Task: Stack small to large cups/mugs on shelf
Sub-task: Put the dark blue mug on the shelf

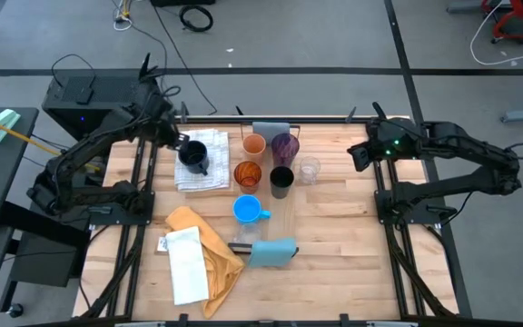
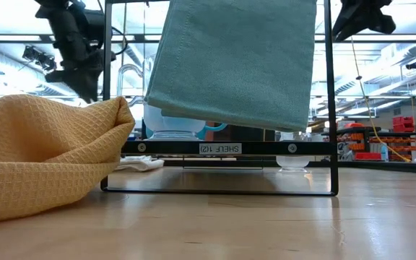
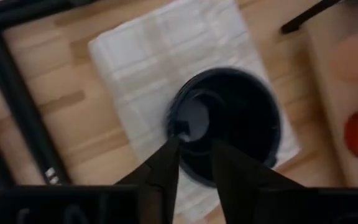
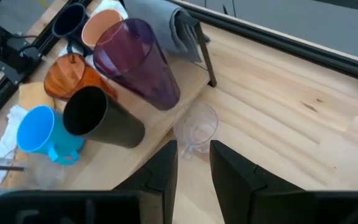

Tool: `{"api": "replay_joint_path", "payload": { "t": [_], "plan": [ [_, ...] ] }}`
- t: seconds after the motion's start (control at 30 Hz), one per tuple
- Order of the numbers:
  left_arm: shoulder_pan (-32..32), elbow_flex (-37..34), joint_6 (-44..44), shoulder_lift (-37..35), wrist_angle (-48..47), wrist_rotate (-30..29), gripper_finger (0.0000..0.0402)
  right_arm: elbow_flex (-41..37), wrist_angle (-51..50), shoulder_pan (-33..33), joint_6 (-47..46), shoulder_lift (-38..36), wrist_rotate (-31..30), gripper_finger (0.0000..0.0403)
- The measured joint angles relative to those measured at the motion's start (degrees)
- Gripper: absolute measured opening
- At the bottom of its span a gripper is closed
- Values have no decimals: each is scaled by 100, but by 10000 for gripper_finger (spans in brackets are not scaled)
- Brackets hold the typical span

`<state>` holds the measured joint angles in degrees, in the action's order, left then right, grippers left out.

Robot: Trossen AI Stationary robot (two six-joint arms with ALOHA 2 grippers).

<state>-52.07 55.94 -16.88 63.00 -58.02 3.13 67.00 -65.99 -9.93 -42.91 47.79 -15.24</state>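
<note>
navy mug (image 1: 193,156) sits on the white towel (image 1: 209,163). my left hand (image 1: 176,139) is over it, fingers a little apart above its rim.

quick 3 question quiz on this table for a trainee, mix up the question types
1. True or false: the navy mug stands on the white cloth.
2. Which cup is nearest the right gripper? A) orange cup B) clear glass C) bright blue mug
3. Fill in: the left gripper hovers over the ___ mug.

Key: 1 true; 2 B; 3 navy.
</note>
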Motion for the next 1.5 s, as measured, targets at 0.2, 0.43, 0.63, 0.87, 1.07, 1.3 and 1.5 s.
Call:
{"api": "replay_joint_path", "payload": {
  "t": [0.2, 0.43, 0.63, 0.87, 1.07, 1.3, 1.5],
  "plan": [
    [0, -1, 198, 0, -133, -464, 151, 0, 95, 0, 172, 108, 308, 100],
    [4, -7, 81, 412, -169, -599, 198, 0, 214, 0, 196, 120, 346, 100],
    [191, -13, -39, 1056, -69, -548, 222, 0, 212, 0, 110, 120, 376, 100],
    [503, -11, -39, 1566, 449, -539, 222, 0, 242, 0, 47, 120, 376, 100],
    [501, -13, 161, 1912, 468, -705, 206, 0, 358, 0, 43, 120, 376, 100],
    [501, -13, 444, 1956, 757, -998, 150, 0, 359, 0, -51, 120, 378, 100],
    [468, -11, 807, 1950, 858, -832, 29, 0, 395, 0, -93, 120, 378, 100]
  ]
}}
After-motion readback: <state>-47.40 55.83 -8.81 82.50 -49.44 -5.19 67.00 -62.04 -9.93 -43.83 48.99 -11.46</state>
